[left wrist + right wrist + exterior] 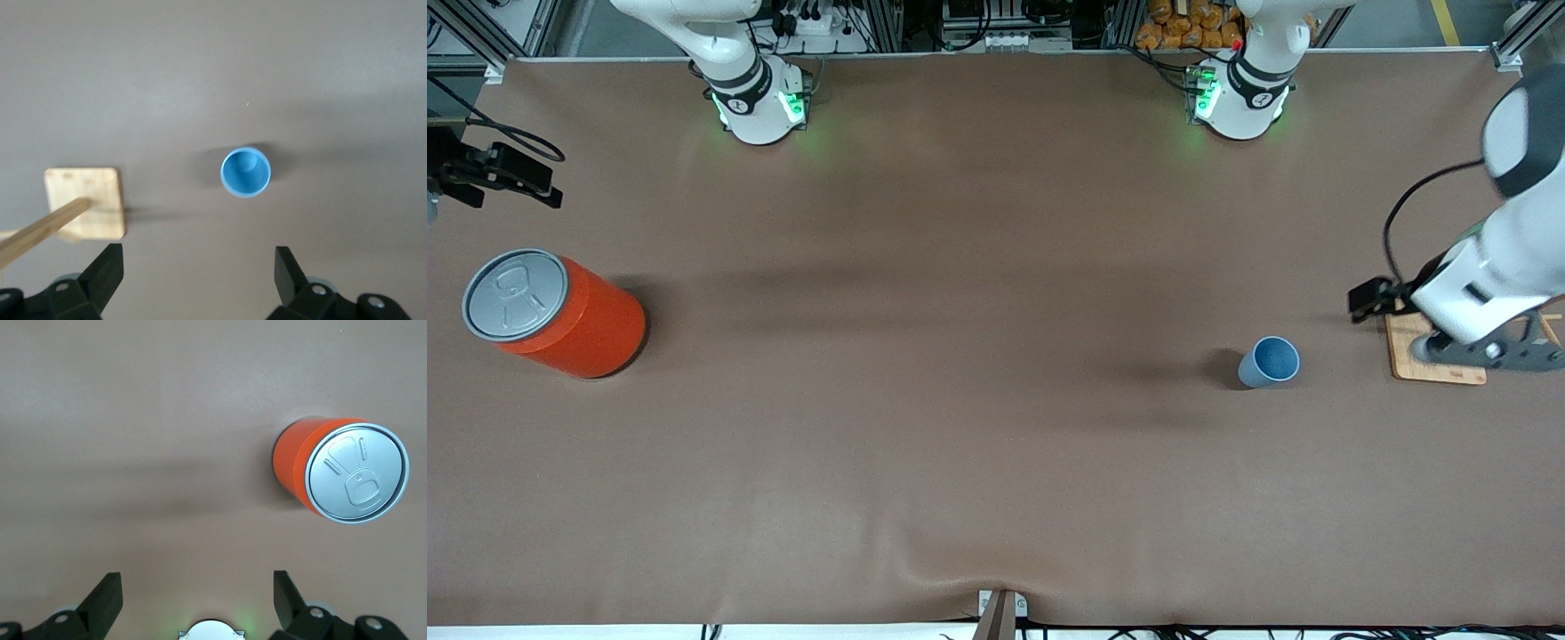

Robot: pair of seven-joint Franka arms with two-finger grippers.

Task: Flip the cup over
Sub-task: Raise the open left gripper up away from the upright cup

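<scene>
Upright, the matte blue tapered cup (1269,361) stands mouth-up.

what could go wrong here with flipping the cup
The cup stands upright and mouth up, small and light, so a slightly off-centre closing of the open left gripper could tip it or send it rolling. The wooden board lies close beside the cup toward the left arm's end of the table, and the gripper could clip it on the way down. The right gripper waits open near the orange can.
</scene>
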